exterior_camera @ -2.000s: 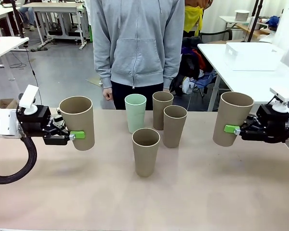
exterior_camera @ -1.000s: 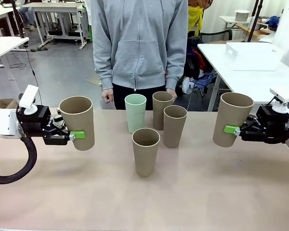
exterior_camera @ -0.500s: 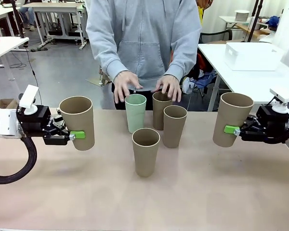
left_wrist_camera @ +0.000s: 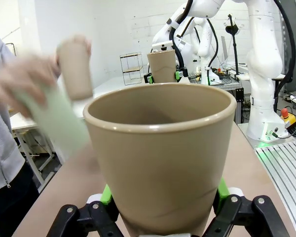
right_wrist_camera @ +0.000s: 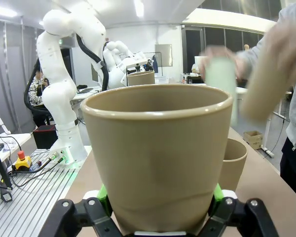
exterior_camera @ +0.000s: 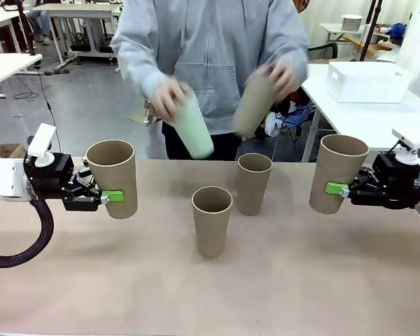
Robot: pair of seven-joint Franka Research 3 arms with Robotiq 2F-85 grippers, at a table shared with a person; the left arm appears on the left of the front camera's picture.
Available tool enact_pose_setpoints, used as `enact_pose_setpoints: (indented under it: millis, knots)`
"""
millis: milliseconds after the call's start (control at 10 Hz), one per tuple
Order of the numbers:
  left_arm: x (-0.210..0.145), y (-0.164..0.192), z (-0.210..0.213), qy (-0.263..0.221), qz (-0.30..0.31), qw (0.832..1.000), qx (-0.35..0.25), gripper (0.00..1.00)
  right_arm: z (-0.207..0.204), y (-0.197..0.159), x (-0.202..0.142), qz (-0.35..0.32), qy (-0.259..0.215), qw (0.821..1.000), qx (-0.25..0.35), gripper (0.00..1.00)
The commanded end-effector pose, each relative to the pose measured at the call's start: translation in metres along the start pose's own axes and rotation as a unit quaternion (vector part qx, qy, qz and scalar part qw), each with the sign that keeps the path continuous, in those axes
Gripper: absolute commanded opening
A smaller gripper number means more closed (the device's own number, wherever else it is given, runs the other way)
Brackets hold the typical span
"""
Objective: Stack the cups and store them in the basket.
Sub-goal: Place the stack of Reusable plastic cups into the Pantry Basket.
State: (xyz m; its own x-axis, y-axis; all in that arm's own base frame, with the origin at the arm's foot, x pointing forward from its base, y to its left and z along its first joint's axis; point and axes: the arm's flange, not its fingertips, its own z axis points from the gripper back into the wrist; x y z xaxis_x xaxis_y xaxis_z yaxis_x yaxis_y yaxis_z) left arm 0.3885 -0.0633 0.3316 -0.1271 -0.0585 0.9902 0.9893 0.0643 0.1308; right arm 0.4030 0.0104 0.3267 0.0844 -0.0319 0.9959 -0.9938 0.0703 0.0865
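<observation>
Front view: mint cup (exterior_camera: 192, 129) tilted, blurred; nearest tan cup (exterior_camera: 212, 220) upright, matte, tapered.

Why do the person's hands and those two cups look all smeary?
Front view: motion blur smears the mint green cup, the lifted tan cup and the person's hands; the two standing cups are sharp. Left wrist view: same smear, but the left arm's cup is crisp. Right wrist view: likewise, the right arm's cup is crisp.

A tan tabletop (exterior_camera: 301, 294) lies before a grey zip hoodie (exterior_camera: 210, 49), a white side table (exterior_camera: 367, 120) at right.
</observation>
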Motion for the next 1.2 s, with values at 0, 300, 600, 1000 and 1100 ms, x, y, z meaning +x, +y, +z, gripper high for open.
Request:
enact_pose_setpoints:
  millis: [0,300,600,1000,1100]
  knots:
    - [0.0015,0.0004,0.0005,0.001,-0.004,1.000,0.001,0.85,0.0004,0.0017,0.0011,0.008,0.002,1.000,-0.003,0.84]
    - [0.0015,0.0004,0.0005,0.001,-0.004,1.000,0.001,0.85,0.0004,0.0017,0.0011,0.008,0.002,1.000,-0.003,0.84]
    - [0.0015,0.0004,0.0005,0.001,-0.004,1.000,0.001,0.85,0.0004,0.0017,0.0011,0.008,0.002,1.000,-0.003,0.84]
    - [0.0015,0.0004,0.0005,0.001,-0.004,1.000,0.001,0.85,0.0004,0.0017,0.0011,0.008,0.002,1.000,-0.003,0.84]
    - [0.0015,0.0004,0.0005,0.001,-0.004,1.000,0.001,0.85,0.0004,0.0017,0.0011,0.008,0.002,1.000,-0.003,0.84]
